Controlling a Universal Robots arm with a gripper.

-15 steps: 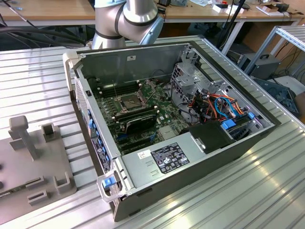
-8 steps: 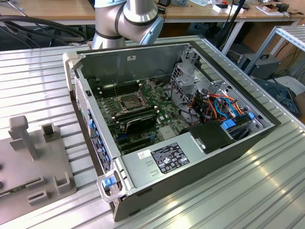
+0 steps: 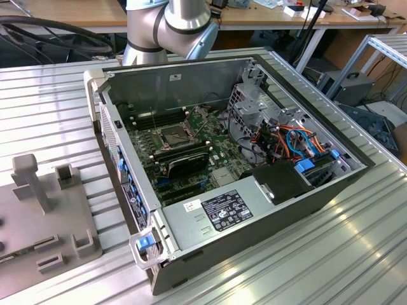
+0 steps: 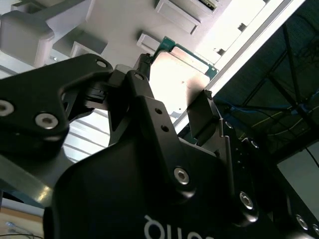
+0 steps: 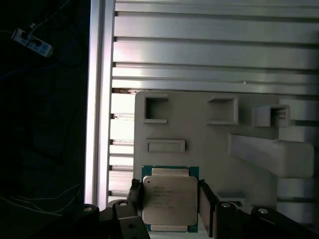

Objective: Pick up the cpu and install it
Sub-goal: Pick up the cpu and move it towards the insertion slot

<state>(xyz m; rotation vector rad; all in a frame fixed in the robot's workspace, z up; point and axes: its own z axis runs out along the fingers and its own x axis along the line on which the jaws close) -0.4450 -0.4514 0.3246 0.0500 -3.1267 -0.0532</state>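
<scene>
A ribbed metal table carries an open computer case and, at the exterior view's left, a grey fixture plate. In the second wrist view the gripper pinches the cpu by opposite edges. In the first wrist view the cpu lies over that plate, fingers against its sides.

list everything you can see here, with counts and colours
cpu: one, silver-grey top, green edge, over the fixture tray
fixture tray: one, pale grey, on the table at the exterior view's left
computer case: one, grey, open, mid-table
socket: one, dark with metal frame, on the board inside the case
power supply: one, grey, at the case's near side
cables: several, orange and blue, inside the case toward the exterior view's right
table: one, silver, ribbed
robot arm: one, grey, behind the case
gripper: one, black, shut on the cpu's two sides
</scene>
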